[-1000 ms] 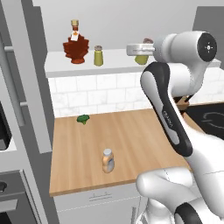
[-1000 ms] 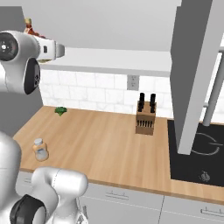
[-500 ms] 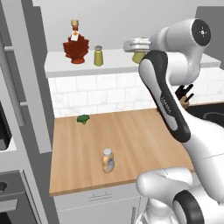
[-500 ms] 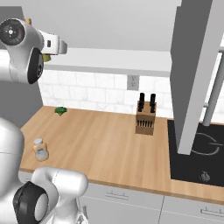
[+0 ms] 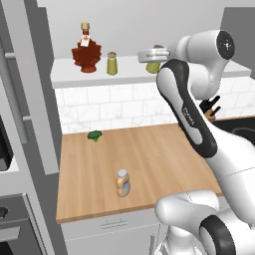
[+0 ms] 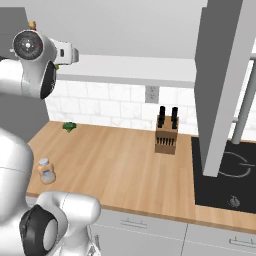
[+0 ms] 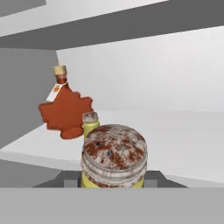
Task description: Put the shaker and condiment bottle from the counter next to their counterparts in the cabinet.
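While the arm reaches up to the cabinet (image 5: 69,74), the end effector (image 5: 149,56) is clamped on a shaker (image 5: 154,65), held at shelf height at 3 o'clock of the second shaker (image 5: 112,63). In the hand view the held shaker (image 7: 114,157) sits close to the lens: a yellow body under a broad pale cap mottled with rust-red speckles. No writing can be read on it.

Beyond it at 11 o'clock stands the second shaker (image 7: 90,122), olive-yellow with a grey speckled cap, just beside the maple-leaf bottle (image 7: 64,110). That bottle is dark red with a gold cap; a small pale tag with an orange mark hangs at its neck, its text too small to read. In the left base view the maple-leaf bottle (image 5: 86,50) stands at 9 o'clock of the second shaker, both on the white shelf.

The condiment bottle (image 5: 122,183) stands upright on the desk (image 5: 149,154), near its front edge: orange-tan contents, pale label, whitish cap, label unreadable. A small green broccoli piece (image 5: 94,135) lies at 11 o'clock of it, near the tiles. In the right base view a knife block (image 6: 165,136) stands at the back of the desk, beside a black cooktop (image 6: 225,175).
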You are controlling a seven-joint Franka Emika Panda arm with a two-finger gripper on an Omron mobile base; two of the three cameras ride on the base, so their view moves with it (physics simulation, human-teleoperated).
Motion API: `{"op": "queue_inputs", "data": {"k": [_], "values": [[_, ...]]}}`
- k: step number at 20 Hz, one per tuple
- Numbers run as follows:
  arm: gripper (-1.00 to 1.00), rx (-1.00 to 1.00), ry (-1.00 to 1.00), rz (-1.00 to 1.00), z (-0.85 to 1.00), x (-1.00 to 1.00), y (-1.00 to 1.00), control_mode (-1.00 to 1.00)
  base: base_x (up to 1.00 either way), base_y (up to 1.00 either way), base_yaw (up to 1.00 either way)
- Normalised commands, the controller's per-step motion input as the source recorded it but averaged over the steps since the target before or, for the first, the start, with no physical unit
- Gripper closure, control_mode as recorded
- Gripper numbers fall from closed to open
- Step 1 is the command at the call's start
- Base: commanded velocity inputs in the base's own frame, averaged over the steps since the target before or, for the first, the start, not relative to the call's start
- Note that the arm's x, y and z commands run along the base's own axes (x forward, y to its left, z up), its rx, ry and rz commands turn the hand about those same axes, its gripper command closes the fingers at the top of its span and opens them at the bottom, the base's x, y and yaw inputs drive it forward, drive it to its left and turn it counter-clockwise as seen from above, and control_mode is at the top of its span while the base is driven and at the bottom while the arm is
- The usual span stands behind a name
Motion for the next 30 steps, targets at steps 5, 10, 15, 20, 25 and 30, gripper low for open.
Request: {"op": "queue_inputs", "data": {"k": [5,10,15,20,25,30], "values": [[1.00,-0.01,-0.03,0.01,0.00,0.43,0.00,-1.00,0.00,0.00,0.00],[1.00,0.00,-0.01,0.01,0.00,0.41,0.00,-1.00,0.00,0.00,0.00],[1.00,0.00,0.00,0.04,0.00,0.40,0.03,-1.00,0.00,0.00,0.00],[1.00,0.00,0.00,0.09,0.00,0.41,0.10,-1.00,0.00,0.00,0.00],[1.00,-0.05,0.02,0.02,-0.17,0.11,0.04,-1.00,0.00,0.00,0.00],[1.00,0.00,0.01,0.00,-0.05,0.00,0.01,-1.00,0.00,0.00,0.00]]}}
